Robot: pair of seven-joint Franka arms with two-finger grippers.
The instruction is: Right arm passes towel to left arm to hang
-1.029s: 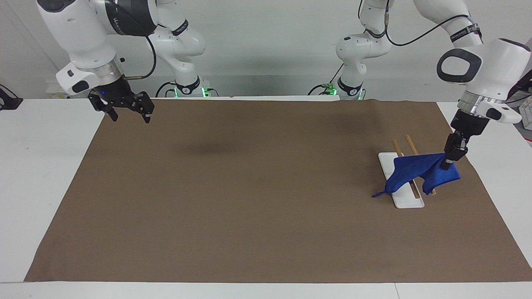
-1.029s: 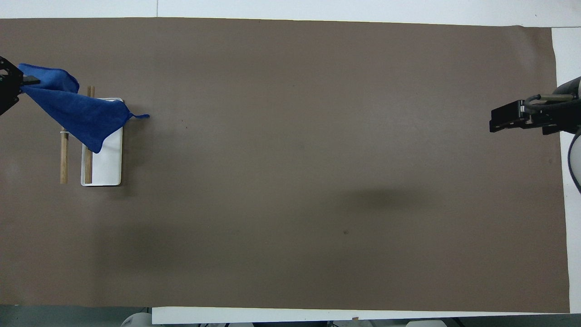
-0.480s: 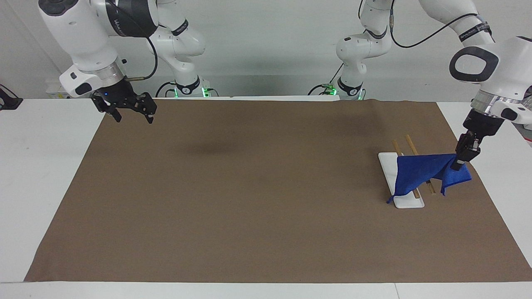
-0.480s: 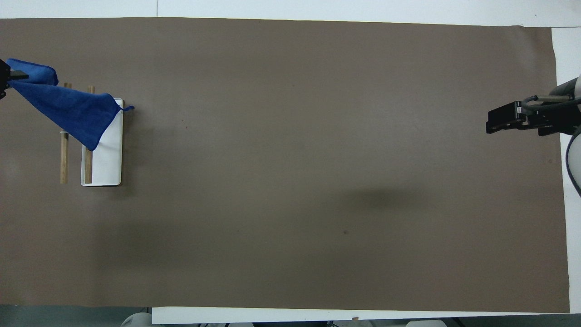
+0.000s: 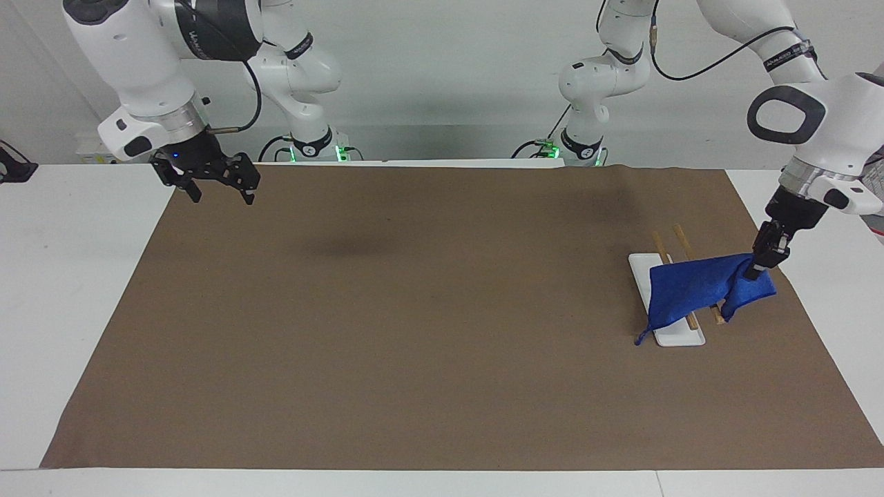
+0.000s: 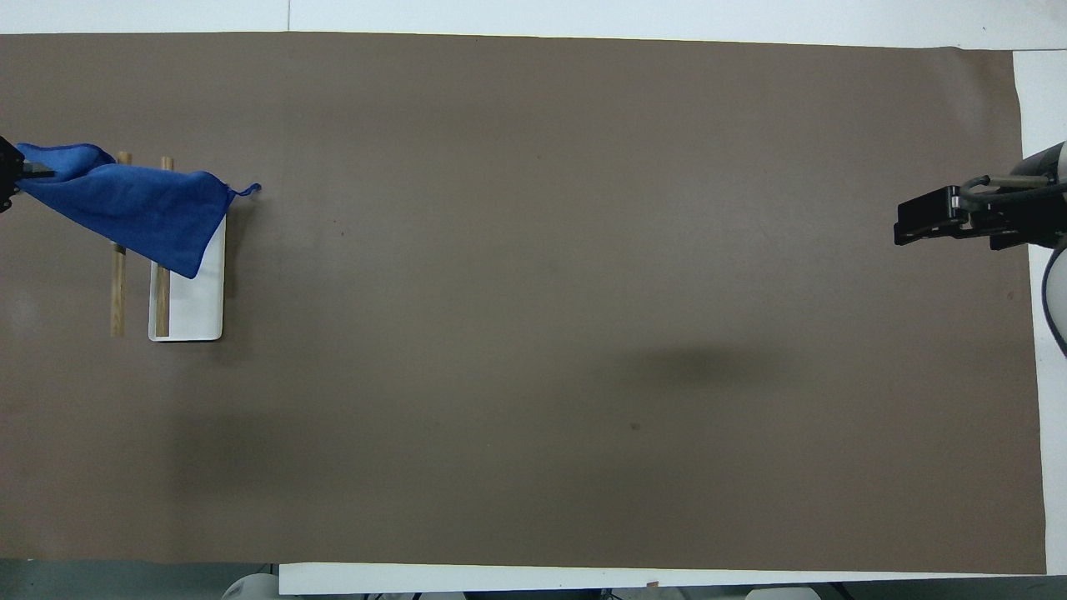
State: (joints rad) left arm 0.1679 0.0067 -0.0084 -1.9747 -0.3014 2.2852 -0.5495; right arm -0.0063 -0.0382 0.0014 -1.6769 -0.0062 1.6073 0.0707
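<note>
The blue towel (image 5: pixel 690 290) is draped over the two wooden bars of the rack (image 5: pixel 685 243) at the left arm's end of the table; it also shows in the overhead view (image 6: pixel 133 208). Its loop (image 6: pixel 248 190) hangs off the corner toward the table's middle. My left gripper (image 5: pixel 758 266) is shut on the towel's upper corner, just beside the rack. My right gripper (image 5: pixel 215 186) is open and empty, held up over the mat's corner at the right arm's end; it also shows in the overhead view (image 6: pixel 904 221).
The rack stands on a white base plate (image 5: pixel 673 336), seen in the overhead view (image 6: pixel 200 308) too. A brown mat (image 5: pixel 414 331) covers most of the white table.
My left gripper drew the towel across the rack bars, then eased back a little; the towel spread wider over the bars. The right gripper barely moved.
</note>
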